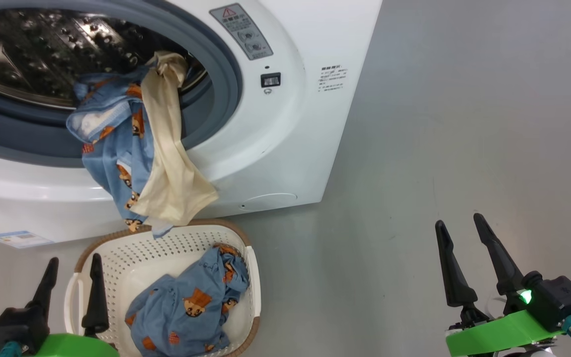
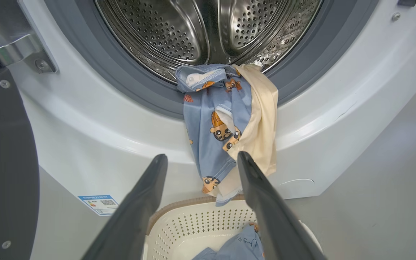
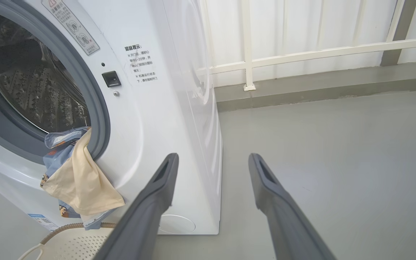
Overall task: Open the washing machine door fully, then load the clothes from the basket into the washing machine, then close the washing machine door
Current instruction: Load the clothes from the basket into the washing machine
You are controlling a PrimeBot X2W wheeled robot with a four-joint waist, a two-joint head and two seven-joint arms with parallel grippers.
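Blue cartoon-print and cream clothes [image 1: 137, 144] hang from the grey gasket [image 1: 230, 84] of the white washing machine [image 1: 285, 148], over the cream perforated basket [image 1: 132, 253]; another blue garment [image 1: 186, 307] lies inside. Left gripper [image 1: 76, 259] and right gripper [image 1: 458, 219] gape, empty.

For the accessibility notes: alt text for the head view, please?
A blue cartoon-print garment and a cream piece hang out of the open washing machine over its grey gasket, ends dangling toward the basket, which holds another blue printed garment. The left gripper and right gripper sit open and empty at the lower corners.
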